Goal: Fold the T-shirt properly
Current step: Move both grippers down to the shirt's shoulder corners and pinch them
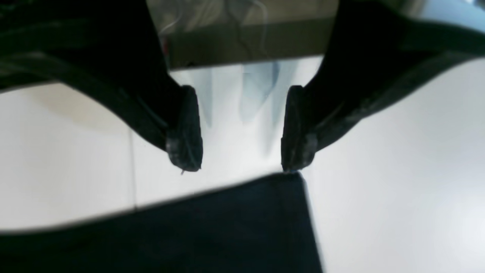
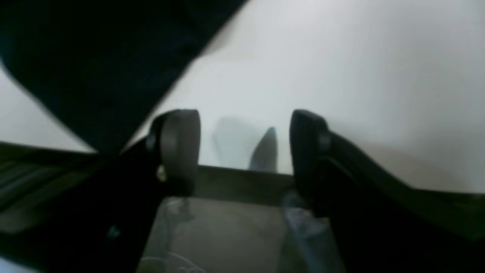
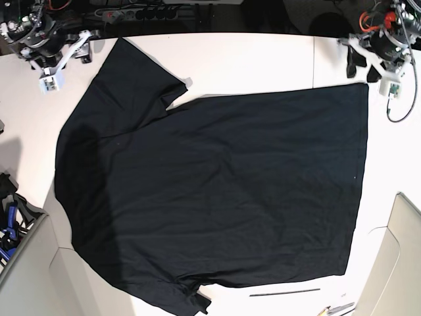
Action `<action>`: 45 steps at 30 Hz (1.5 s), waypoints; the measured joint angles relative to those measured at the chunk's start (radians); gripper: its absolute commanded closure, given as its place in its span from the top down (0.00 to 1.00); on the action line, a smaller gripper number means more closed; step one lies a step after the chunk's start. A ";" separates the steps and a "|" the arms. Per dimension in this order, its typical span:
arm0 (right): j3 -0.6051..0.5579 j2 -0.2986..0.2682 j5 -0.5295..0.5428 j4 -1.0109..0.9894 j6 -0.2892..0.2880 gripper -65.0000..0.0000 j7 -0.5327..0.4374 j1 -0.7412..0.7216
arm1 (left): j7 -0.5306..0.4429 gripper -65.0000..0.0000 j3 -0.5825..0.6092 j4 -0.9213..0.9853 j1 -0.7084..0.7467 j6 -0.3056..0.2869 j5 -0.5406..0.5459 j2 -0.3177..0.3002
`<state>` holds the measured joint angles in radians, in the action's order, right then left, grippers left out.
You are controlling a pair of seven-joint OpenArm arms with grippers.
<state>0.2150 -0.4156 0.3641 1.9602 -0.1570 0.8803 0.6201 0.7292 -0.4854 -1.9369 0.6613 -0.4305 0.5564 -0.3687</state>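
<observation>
T-shirt lies spread flat on the white surface, filling most of the base view; one sleeve points to 11 o'clock, hem edge runs along 3 o'clock. Judged laid out this way so a fold can start from its corners.

Left pincer: jaws apart, nothing between them, hanging just off the shirt's corner at 1 o'clock. Right pincer: jaws apart, empty, near the sleeve at 11 o'clock, over the surface edge. Both arms sit at the far corners, wrists angled down. No fold made yet.
</observation>
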 measured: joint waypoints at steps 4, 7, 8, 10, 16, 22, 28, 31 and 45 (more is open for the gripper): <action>0.000 0.042 0.001 -0.035 -0.004 0.57 -0.009 0.000 | -0.003 0.56 0.001 0.106 -0.062 0.002 0.002 -0.026; 0.002 0.048 0.002 -0.048 -0.004 0.57 -0.024 0.000 | -0.003 0.56 0.001 0.156 -0.094 -0.001 0.009 -0.047; 0.002 0.048 0.002 -0.048 -0.004 0.57 -0.024 -0.002 | -0.007 0.56 0.001 0.171 -0.106 -0.001 0.008 -0.053; 0.002 0.048 0.007 -0.050 -0.004 0.57 -0.038 -0.003 | -0.013 0.56 0.001 0.199 -0.119 0.001 0.015 -0.064; 0.003 0.082 0.039 -0.051 -0.034 0.57 -0.050 -0.017 | -0.013 0.56 0.001 0.245 -0.139 -0.010 0.063 -0.067; 0.005 0.142 0.092 -0.106 -0.095 0.57 -0.070 -0.072 | -0.012 0.56 0.001 0.247 -0.141 -0.023 0.089 -0.066; 0.006 0.163 0.146 -0.182 -0.156 0.57 -0.084 -0.130 | -0.012 0.56 0.001 0.247 -0.141 -0.023 0.108 -0.066; 0.007 0.180 0.162 -0.183 -0.168 0.57 -0.087 -0.134 | -0.012 0.56 0.001 0.247 -0.141 -0.023 0.112 -0.066; 0.008 0.189 0.179 -0.184 -0.169 0.57 -0.090 -0.133 | -0.016 0.56 0.001 0.247 -0.142 -0.023 0.182 -0.060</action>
<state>0.2226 -0.2268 0.5426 1.7760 -0.3256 0.7902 0.4870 0.7132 -0.4847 -1.6901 0.5198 -0.4534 0.7380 -0.4290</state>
